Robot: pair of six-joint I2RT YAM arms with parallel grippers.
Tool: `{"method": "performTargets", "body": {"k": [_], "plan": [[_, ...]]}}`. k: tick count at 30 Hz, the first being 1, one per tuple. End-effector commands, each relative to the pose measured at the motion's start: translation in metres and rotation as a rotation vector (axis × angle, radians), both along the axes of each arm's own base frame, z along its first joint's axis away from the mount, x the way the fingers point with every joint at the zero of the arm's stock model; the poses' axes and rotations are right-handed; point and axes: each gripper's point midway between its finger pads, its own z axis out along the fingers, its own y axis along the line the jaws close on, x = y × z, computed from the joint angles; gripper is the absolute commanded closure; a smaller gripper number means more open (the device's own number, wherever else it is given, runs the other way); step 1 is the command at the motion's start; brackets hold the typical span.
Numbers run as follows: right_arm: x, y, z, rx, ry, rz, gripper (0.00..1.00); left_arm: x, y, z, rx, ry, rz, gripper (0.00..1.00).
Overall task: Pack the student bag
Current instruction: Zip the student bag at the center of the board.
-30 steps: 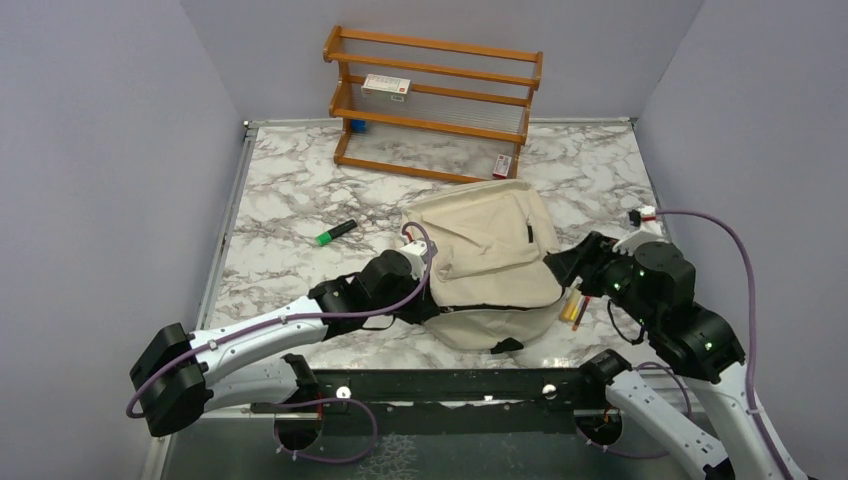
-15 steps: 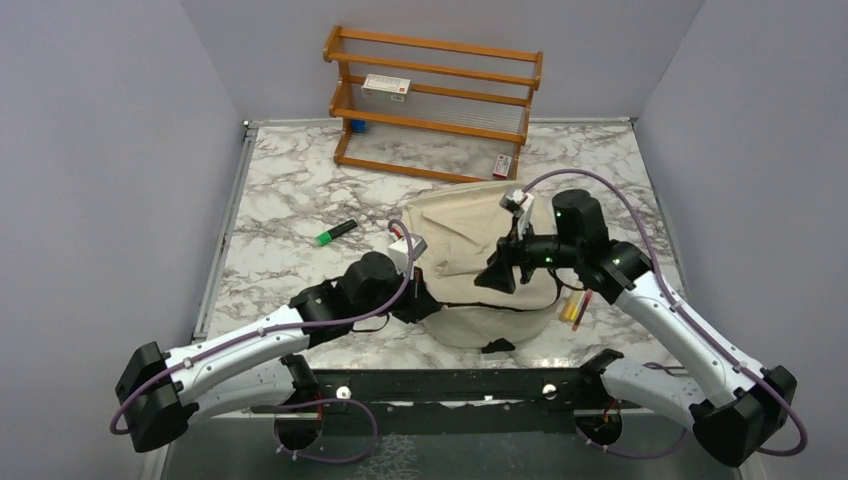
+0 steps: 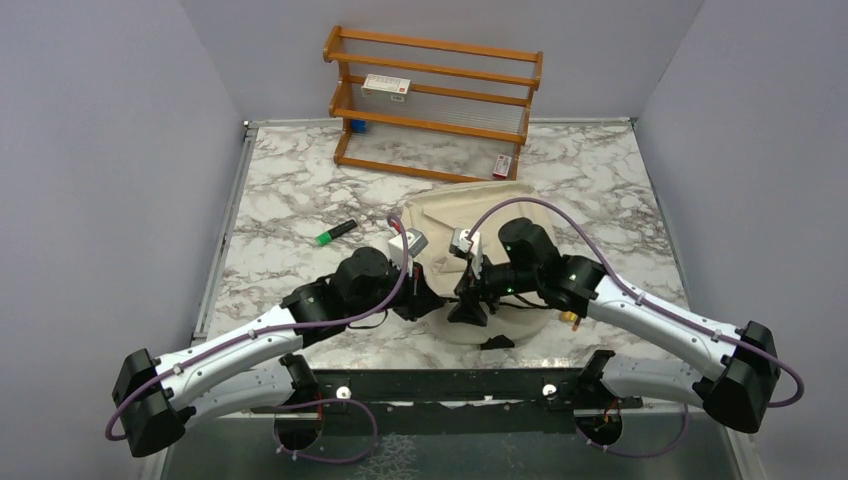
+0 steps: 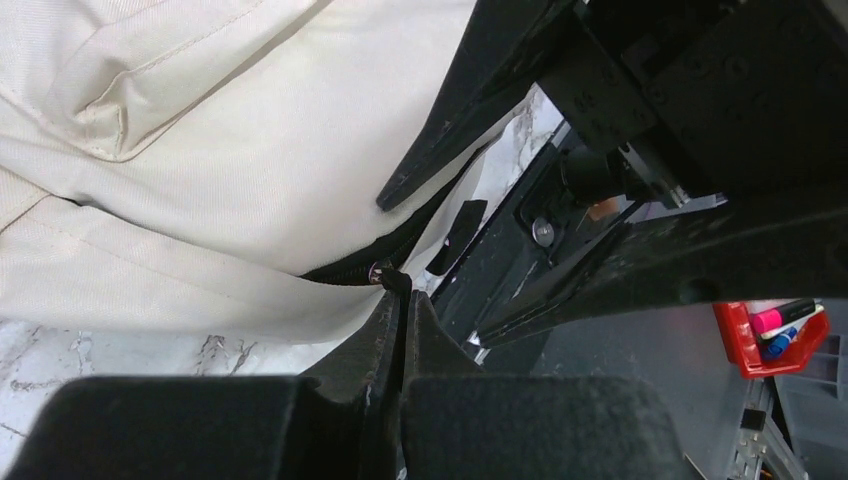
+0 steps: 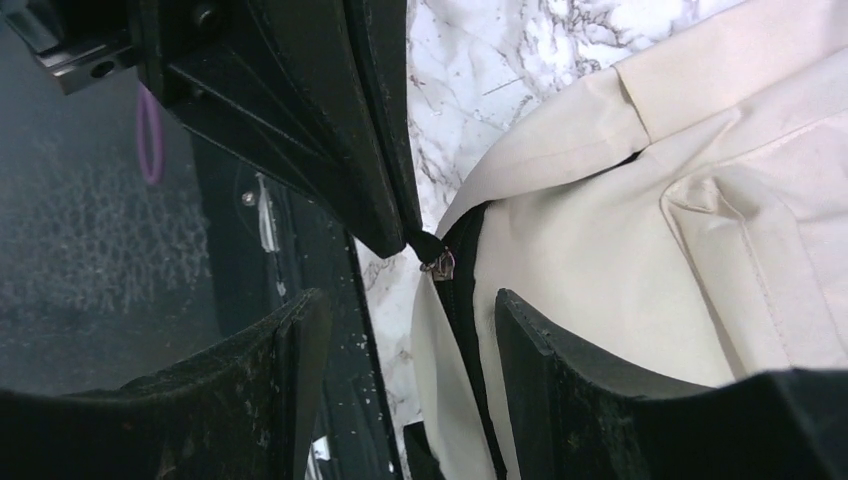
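From above, our right gripper [image 3: 468,306] has swung off the student bag [image 3: 528,207]'s middle to its near edge, just beside our left gripper [image 3: 425,300]. Left wrist: our fingers stay clenched on the zipper pull [image 4: 390,272], bag just ahead. Right wrist: our fingers are spread, with the pull just ahead between them.
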Motion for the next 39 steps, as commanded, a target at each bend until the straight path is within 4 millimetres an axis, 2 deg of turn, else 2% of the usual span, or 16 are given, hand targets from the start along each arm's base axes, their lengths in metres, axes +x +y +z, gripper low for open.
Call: {"method": "performTargets", "body": {"k": [1, 5, 15, 18, 24, 26, 29, 39], "plan": [[0.023, 0.005, 0.011, 0.019, -0.182, -0.069, 0.35, -0.001, -0.011, 0.039, -0.102, -0.074, -0.055, 1.00], [0.029, 0.000, 0.014, 0.008, -0.241, -0.084, 0.36, -0.002, -0.011, 0.037, -0.100, -0.068, -0.059, 1.00], [0.016, -0.004, -0.022, -0.103, -0.152, -0.004, 0.45, 0.009, -0.010, 0.033, -0.093, -0.069, 0.000, 1.00], [0.019, -0.009, -0.030, -0.137, -0.152, -0.027, 0.54, 0.011, -0.011, 0.035, -0.096, -0.069, 0.011, 1.00], [0.018, -0.013, -0.028, -0.145, -0.146, -0.045, 0.82, 0.022, -0.005, 0.029, -0.062, -0.066, 0.087, 1.00], [0.015, -0.015, -0.026, -0.150, -0.132, -0.043, 0.91, 0.029, 0.001, 0.025, -0.033, -0.049, 0.148, 1.00], [0.011, -0.018, -0.020, -0.137, -0.127, -0.046, 0.99, 0.041, 0.015, 0.014, 0.022, -0.026, 0.263, 1.00], [0.002, -0.028, -0.008, -0.114, -0.110, -0.079, 0.99, 0.069, 0.063, -0.007, 0.130, 0.027, 0.556, 1.00]]}}
